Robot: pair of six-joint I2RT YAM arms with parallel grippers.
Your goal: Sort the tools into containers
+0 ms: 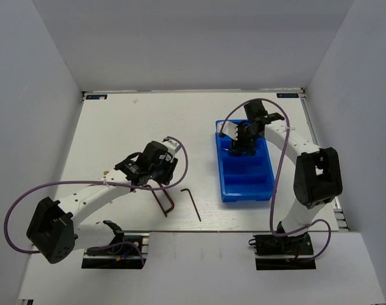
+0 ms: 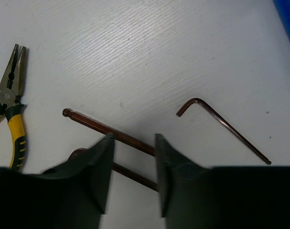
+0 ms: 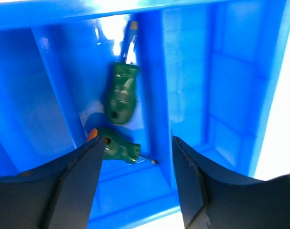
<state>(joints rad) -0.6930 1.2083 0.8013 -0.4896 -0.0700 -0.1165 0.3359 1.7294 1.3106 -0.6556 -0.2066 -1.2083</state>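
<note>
My left gripper (image 2: pixel 134 138) is open, low over two reddish-brown hex keys; the nearer hex key (image 2: pixel 94 122) runs between its fingers and the second (image 2: pixel 135 174) lies just behind. A third hex key (image 2: pixel 221 121) lies to the right. The yellow-and-black pliers (image 2: pixel 12 112) lie at the left. In the top view the left gripper (image 1: pixel 154 180) is above the paired keys (image 1: pixel 164 200). My right gripper (image 3: pixel 137 140) is open and empty over the blue tray (image 3: pixel 230 71), where two green screwdrivers (image 3: pixel 121 93) (image 3: pixel 118 148) lie in one compartment.
The blue tray (image 1: pixel 247 197) stands right of centre with the right gripper (image 1: pixel 241 147) over its far end. The single hex key (image 1: pixel 193 203) lies between the paired keys and the tray. White walls close in the table on three sides.
</note>
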